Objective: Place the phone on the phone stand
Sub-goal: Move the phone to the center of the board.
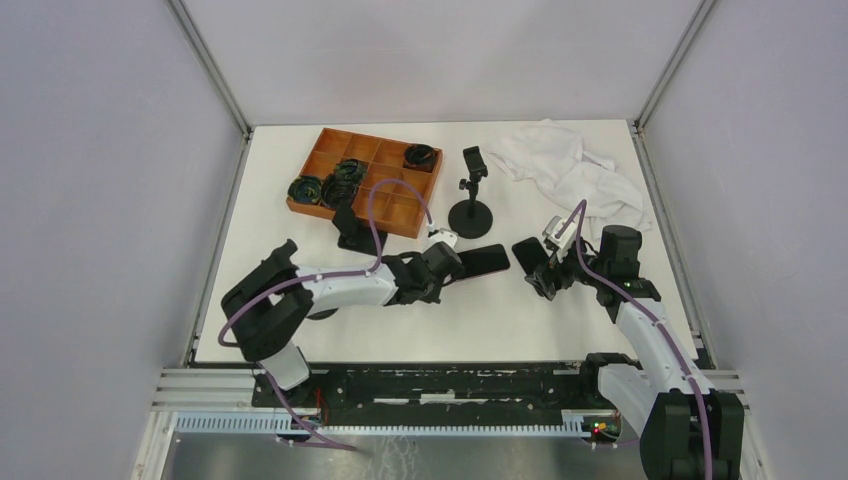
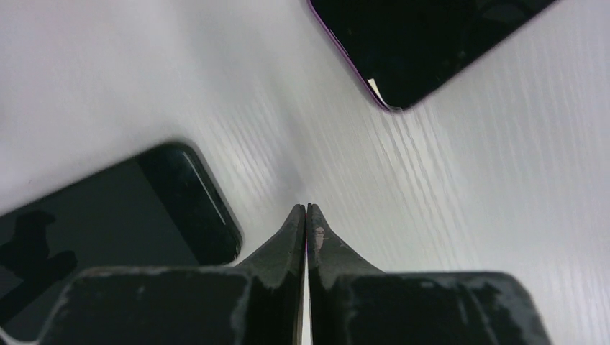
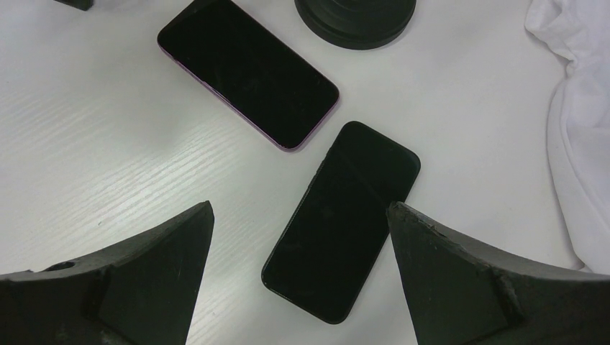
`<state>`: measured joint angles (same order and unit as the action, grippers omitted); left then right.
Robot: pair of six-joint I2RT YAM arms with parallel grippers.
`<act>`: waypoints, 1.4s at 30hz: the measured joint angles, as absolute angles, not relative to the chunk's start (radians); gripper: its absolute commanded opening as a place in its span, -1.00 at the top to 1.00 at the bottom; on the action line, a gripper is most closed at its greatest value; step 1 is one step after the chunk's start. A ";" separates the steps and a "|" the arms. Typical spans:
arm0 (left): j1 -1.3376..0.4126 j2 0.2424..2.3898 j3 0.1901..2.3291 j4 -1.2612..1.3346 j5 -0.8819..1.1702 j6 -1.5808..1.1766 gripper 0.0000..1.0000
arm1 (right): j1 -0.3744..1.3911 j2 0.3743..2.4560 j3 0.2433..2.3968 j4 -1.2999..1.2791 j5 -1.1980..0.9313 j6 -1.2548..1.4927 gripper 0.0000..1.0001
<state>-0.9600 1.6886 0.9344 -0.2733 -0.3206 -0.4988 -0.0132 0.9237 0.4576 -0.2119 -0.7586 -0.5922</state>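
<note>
As the table (image 1: 450, 330) stands: white, and it carries everything; nothing has been lifted off it.
Cloth (image 1: 570, 165): crumpled white heap, upper right of the overhead view, clear of the work.
Tray (image 1: 370, 148): orange, compartmented, upper left of centre; not part of this job.
Right tool (image 3: 300, 208): spread fully wide and holding nothing. It hangs over the black phone with a finger to either side, neither visibly touching.
Left tool (image 2: 307, 210): tips pressed together and empty, low over bare table between two dark phone corners.
Phone stand (image 1: 472, 190): black, upright on its round base, centre of the overhead view; clamp head empty.
Black phone (image 3: 342, 223): flat, screen up, lower centre of the right wrist view.
Purple-edged phone (image 3: 248, 72): flat, upper left of that view, one corner just beside the black phone's top end, close to the stand base.
Progress: early. Nothing is gripped, raised or seated.
Remaining (judgement): close on a phone, most likely with the left tool, then lift it, carry it to the stand and seat it.
</note>
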 measured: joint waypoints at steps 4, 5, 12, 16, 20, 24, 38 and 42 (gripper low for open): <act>-1.021 1.565 0.894 -0.316 -0.399 -0.499 0.84 | -0.013 0.924 0.458 -0.212 -0.759 -0.592 -0.96; -1.023 1.525 0.882 -0.315 -0.429 -0.500 0.83 | -0.013 0.924 0.458 -0.212 -0.759 -0.592 -0.96; -1.005 1.283 0.768 -0.304 -0.645 -0.526 0.48 | -0.013 0.924 0.458 -0.212 -0.759 -0.593 -0.96; -0.945 1.231 0.698 -0.309 -0.699 -0.578 0.38 | -0.013 0.923 0.458 -0.213 -0.759 -0.592 -0.96; -0.823 1.203 0.634 -0.321 -0.704 -0.638 0.33 | -0.013 0.923 0.458 -0.213 -0.759 -0.592 -0.96; -0.737 1.179 0.596 -0.346 -0.708 -0.697 0.41 | -0.013 0.921 0.458 -0.213 -0.759 -0.592 -0.96; -0.646 1.367 0.630 -0.448 -0.753 -0.847 0.51 | -0.013 0.917 0.458 -0.214 -0.759 -0.592 -0.96; -0.641 1.383 0.630 -0.451 -0.748 -0.857 0.53 | -0.013 0.917 0.458 -0.221 -0.759 -0.592 -0.96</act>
